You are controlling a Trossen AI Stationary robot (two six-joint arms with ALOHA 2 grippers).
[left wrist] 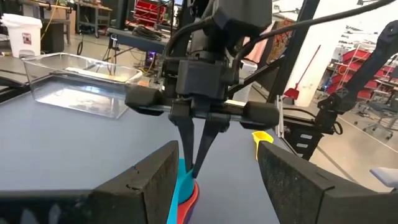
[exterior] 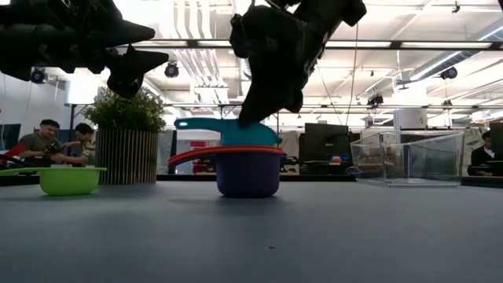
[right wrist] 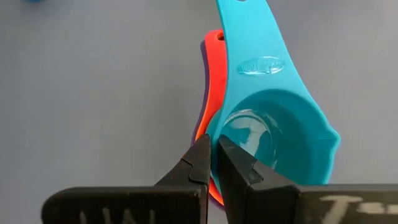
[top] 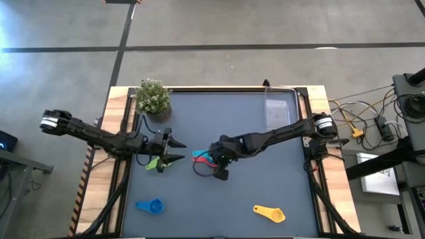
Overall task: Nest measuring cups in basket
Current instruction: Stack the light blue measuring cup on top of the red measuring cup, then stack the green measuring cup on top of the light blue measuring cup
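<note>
A light blue measuring cup [right wrist: 273, 124] sits on top of a red cup [exterior: 236, 149], which sits in a purple cup [exterior: 248, 174] standing on the table's middle. My right gripper [right wrist: 214, 158] is shut on the light blue cup. My left gripper [top: 178, 150] hovers open and level at the left, just beyond a green cup [top: 154, 164] that stands on its base. A blue cup [top: 151, 206] and a yellow cup [top: 270, 213] lie near the front edge. The clear basket [top: 279, 109] stands at the far right. My right gripper pinches the light blue cup's bowl wall at its rim [right wrist: 216, 134], beside the handle's root, with one finger inside the bowl and one outside. The fingers slant down from the table's right. The cup stays upright in the red cup's mouth, its handle [exterior: 192, 123] level.
A small potted plant [top: 153, 98] stands at the far left corner, close behind my left arm. The table has a raised frame [top: 219, 88] round it. People sit in the room beyond the table [exterior: 47, 141]. Open tabletop lies between the stack and the basket.
</note>
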